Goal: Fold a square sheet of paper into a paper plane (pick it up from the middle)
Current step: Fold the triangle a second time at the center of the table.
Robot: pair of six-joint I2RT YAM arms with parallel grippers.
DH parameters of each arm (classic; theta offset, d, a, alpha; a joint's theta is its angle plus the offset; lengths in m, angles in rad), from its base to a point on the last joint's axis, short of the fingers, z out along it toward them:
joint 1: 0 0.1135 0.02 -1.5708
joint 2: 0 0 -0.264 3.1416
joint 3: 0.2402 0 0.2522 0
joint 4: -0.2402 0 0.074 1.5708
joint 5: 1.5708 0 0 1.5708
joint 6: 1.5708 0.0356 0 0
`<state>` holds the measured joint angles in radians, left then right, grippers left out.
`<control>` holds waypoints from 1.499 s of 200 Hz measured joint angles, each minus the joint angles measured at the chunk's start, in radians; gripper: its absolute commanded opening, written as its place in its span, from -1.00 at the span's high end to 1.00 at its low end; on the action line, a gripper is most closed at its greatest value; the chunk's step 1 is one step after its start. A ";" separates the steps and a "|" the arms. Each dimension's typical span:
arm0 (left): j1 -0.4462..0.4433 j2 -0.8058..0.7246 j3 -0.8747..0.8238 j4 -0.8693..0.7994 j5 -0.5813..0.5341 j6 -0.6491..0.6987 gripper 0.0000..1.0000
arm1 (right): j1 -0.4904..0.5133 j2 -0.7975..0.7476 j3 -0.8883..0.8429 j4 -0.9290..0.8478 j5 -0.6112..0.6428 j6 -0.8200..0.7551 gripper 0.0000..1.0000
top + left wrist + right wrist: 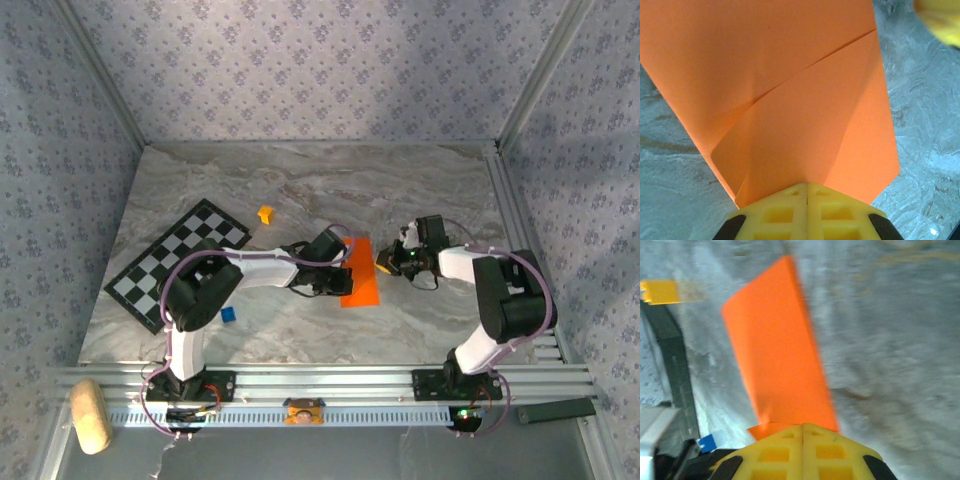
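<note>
Right of the checkered board (180, 262), the left hand (807, 189) has its two yellow fingers shut flat together, their tips meeting one end of the square sheet of paper (790, 95); whether they nip it or merely press it down I cannot tell. Farther right of the board, the right hand (802, 429) is closed just as tightly, with its tips at the sheet's other side, where a small flap curls up. The sheet lies on the desk (400, 190) between the two hands, well apart from the board, creased into a long shape with diagonal folds. It looks feather-light, thin and limp, likely to skate on the smooth marbled top and to crumple or tear under a hard pull. Lying flat it offers little edge, so a raised fold near its middle, where layers stiffen it, seems the best place to pinch.
</note>
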<state>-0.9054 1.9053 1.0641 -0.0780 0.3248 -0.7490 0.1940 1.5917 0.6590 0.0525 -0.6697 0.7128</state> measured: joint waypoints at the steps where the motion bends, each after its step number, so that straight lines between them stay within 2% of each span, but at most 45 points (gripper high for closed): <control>1: 0.000 0.000 0.000 0.000 0.000 0.000 1.00 | 0.003 -0.003 0.000 0.000 -0.002 0.000 0.97; 53: 0.000 0.000 0.000 0.000 0.000 0.007 1.00 | 0.091 0.052 0.028 -0.021 -0.026 -0.023 1.00; 83: 0.000 -0.004 0.000 -0.005 -0.004 0.007 1.00 | 0.077 0.111 0.038 -0.048 -0.016 -0.041 1.00; 165: 0.000 -0.048 0.088 -0.163 -0.051 -0.026 0.96 | 0.072 0.116 0.024 -0.014 -0.031 -0.048 1.00; 233: 0.000 -0.010 0.153 -0.099 0.045 -0.138 1.00 | 0.072 0.114 0.013 0.011 -0.031 -0.037 1.00; 300: -0.006 0.061 0.152 -0.030 0.056 -0.162 0.98 | 0.072 0.113 0.006 0.023 -0.031 -0.036 1.00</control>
<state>-0.9119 1.9659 1.2160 -0.1078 0.3809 -0.9108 0.2661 1.7042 0.6651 0.0757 -0.7010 0.6769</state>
